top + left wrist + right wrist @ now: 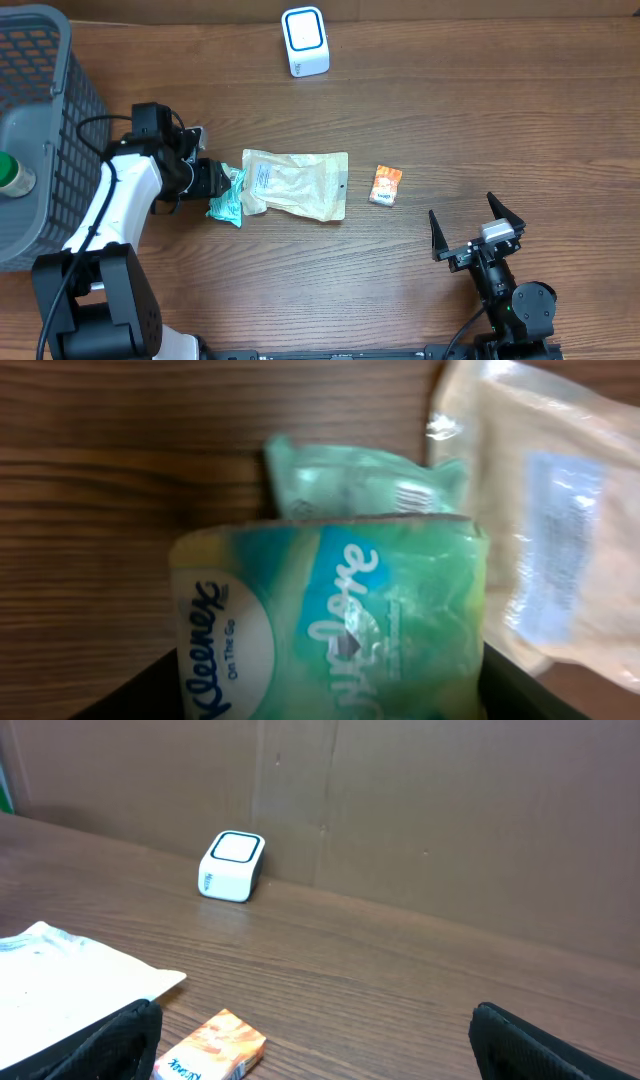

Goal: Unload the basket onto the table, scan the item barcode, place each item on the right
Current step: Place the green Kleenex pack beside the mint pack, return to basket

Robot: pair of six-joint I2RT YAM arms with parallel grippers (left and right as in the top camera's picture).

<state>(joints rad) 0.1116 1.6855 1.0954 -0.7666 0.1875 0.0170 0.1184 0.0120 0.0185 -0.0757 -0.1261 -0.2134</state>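
Our left hand [222, 188] is clenched on the tissue pack [226, 200]. In the wrist view the pack [330, 630] fills the whole gap between the two dark fingers [150, 695]. It is held up above the left of the worktop [450, 110].

Just to the pack's right is a beige pouch [298, 185]. Its left edge [560, 530] meets a separate teal packet, touching or overlapping, we cannot tell which. Further right, apart from the pouch, is a small orange box [386, 186]. The scanner [305, 40], white with a blue-ringed face, stands at the far edge, well apart from the pack, with bare wood between them. A grey basket [40, 120] stands behind our left arm.

The left arm's white link rises from the near-left corner, and the hand points down at the worktop. Our right hand [462, 210] is raised at the near right, released and spread wide, holding nothing. It faces the far edge, with the orange box [210, 1050] and the scanner [232, 866] ahead of it.

The pack is teal-green soft plastic printed "Kleenex On The Go". The separate teal packet beyond it is crumpled and carries a small striped patch too blurred to read.
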